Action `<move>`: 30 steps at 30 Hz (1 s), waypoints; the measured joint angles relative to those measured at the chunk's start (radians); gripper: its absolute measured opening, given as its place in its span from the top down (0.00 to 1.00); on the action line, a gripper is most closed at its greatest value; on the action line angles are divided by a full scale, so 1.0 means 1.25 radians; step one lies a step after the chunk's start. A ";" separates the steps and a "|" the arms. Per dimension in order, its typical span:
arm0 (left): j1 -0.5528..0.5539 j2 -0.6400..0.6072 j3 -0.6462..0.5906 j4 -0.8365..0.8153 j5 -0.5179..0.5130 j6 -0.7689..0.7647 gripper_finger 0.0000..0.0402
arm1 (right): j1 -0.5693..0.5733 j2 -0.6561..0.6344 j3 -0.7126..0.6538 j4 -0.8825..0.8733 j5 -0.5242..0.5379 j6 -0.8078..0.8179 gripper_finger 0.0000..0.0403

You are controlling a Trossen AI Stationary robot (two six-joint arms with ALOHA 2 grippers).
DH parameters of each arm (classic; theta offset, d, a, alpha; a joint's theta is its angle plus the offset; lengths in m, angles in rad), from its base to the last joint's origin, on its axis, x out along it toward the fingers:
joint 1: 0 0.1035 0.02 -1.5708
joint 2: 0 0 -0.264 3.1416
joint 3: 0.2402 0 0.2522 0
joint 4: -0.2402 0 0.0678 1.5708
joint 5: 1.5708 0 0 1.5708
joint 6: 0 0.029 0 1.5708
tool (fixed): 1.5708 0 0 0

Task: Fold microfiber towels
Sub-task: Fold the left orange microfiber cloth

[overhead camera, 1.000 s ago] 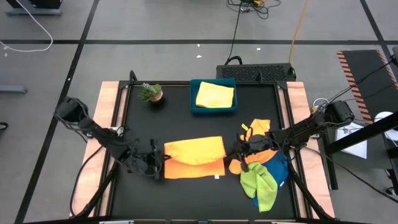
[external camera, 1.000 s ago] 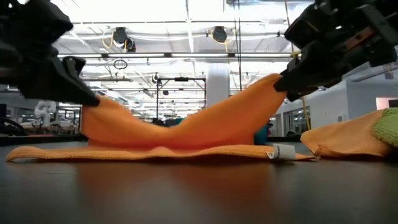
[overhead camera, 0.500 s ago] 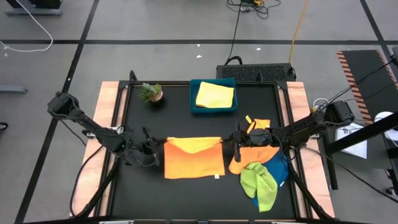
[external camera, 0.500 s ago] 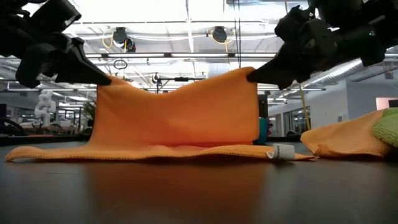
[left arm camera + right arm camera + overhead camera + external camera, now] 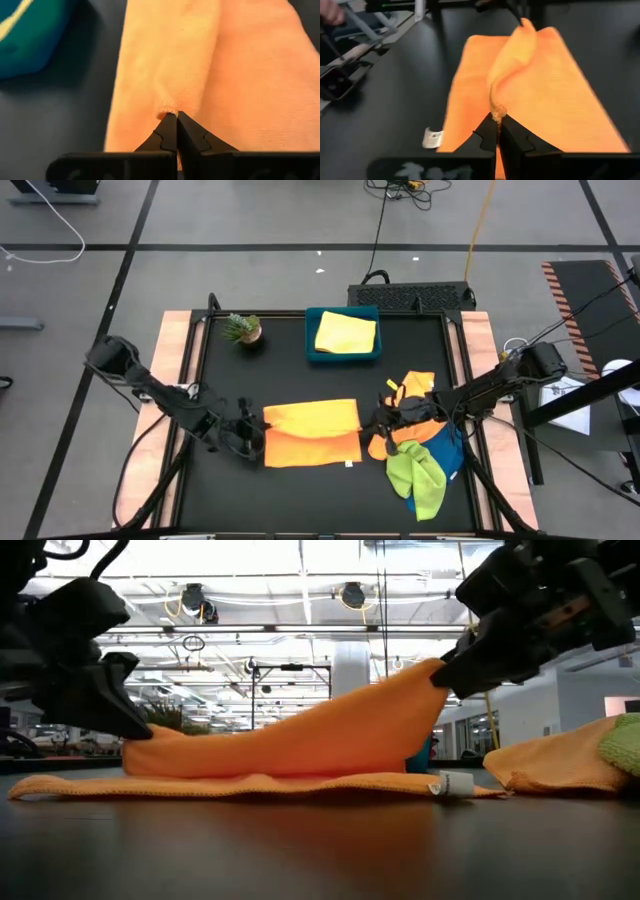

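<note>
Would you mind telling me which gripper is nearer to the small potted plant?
Left. The left gripper is below the potted plant, at the orange towel's left edge; the right gripper is across the towel, farther right.

Black table top (image 5: 300, 490), pale wood strips along both sides. On it: small potted plant (image 5: 242, 329) at far left, blue tray (image 5: 312, 348) far centre, orange towel (image 5: 311, 434) mid-table, heap of orange, lime and blue towels (image 5: 420, 460) to its right
</note>
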 joint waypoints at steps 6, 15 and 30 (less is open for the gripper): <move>0.000 0.039 0.000 0.088 0.025 -0.002 0.99 | 0.032 0.102 0.000 0.104 -0.048 0.004 1.00; 0.001 0.040 0.000 0.100 0.114 -0.069 0.90 | 0.043 0.180 0.000 0.182 -0.087 0.049 0.89; -0.012 0.040 0.000 0.101 0.356 -0.206 0.72 | 0.072 0.181 0.000 0.187 -0.173 0.081 0.69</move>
